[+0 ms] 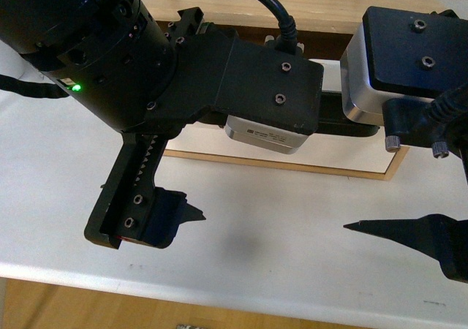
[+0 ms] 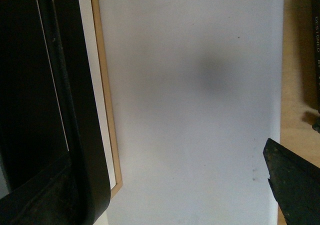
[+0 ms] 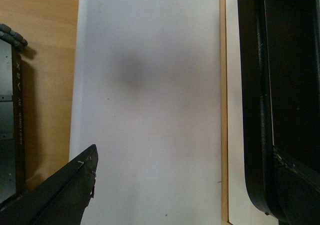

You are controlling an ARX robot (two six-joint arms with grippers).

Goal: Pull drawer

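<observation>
The drawer (image 1: 307, 153) sits in a wooden cabinet on the white table beyond both arms, white front facing me, with a light wood edge (image 1: 292, 166) and its long black bar handle (image 1: 344, 120) partly hidden by the wrists. My left gripper (image 1: 221, 169) is open; its near fingertip (image 1: 191, 213) hovers over bare table, and the far finger is hidden under the wrist. In the left wrist view the handle (image 2: 80, 110) runs beside the far finger, and the wood edge (image 2: 105, 85) lies between the jaws. My right gripper (image 1: 357, 177) is open likewise, its far finger (image 3: 300, 185) by the handle (image 3: 255, 110).
The white table (image 1: 278, 263) extends toward me, ending at a front edge with wood floor (image 1: 73, 307) below. The wooden cabinet top (image 1: 292, 0) is above the drawer. Wood floor (image 3: 40, 45) and dark robot parts (image 3: 15, 110) show past the table edge in the right wrist view.
</observation>
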